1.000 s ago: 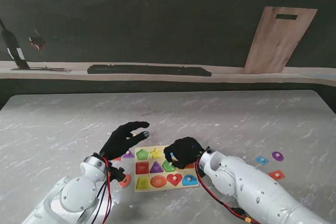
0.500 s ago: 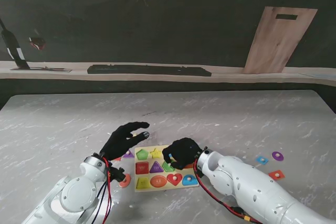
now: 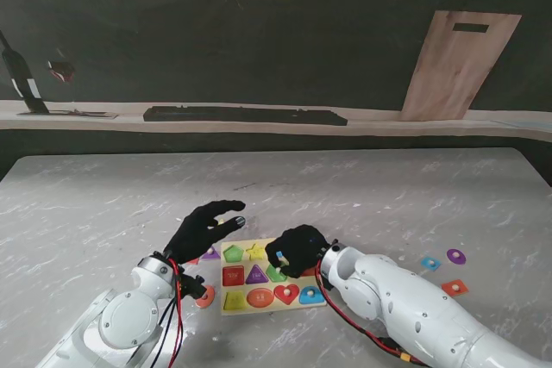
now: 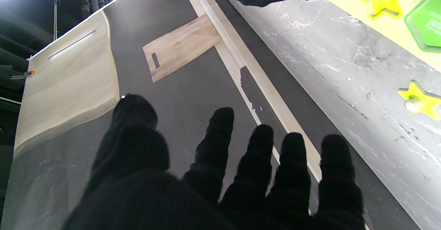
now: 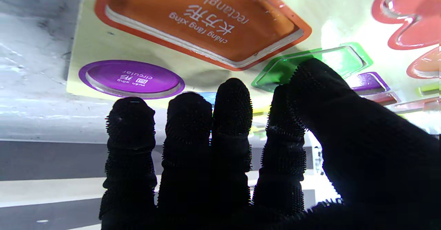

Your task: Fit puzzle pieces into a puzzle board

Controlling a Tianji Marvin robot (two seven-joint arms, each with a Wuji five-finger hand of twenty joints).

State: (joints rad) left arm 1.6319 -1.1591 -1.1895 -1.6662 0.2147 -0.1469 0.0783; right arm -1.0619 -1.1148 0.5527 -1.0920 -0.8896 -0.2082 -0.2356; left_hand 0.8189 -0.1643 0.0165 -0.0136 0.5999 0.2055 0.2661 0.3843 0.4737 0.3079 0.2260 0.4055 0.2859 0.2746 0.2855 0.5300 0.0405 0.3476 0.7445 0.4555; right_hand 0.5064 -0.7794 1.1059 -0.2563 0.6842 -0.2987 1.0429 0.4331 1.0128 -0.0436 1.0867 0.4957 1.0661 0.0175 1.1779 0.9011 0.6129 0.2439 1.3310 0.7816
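Observation:
The yellow puzzle board (image 3: 247,288) lies on the table close in front of me, with several coloured shapes seated in it. My right hand (image 3: 295,250) hovers over the board's far right part, fingers curled over a green piece (image 3: 280,257). In the right wrist view the fingertips (image 5: 230,95) sit just over the board (image 5: 103,40), near a green piece (image 5: 339,59), an orange rectangle (image 5: 203,26) and a purple circle (image 5: 132,80). My left hand (image 3: 205,226) floats open, fingers spread, beside the board's far left corner and holds nothing.
Loose pieces lie to the right: blue (image 3: 429,262), purple (image 3: 456,257), red (image 3: 454,286). An orange round piece (image 3: 205,297) and a purple one (image 3: 210,253) lie left of the board. A yellow star (image 4: 418,100) rests on the table. A wooden board (image 3: 457,62) leans at the back.
My right hand has crept slightly left over the board. The left hand has stayed where it was.

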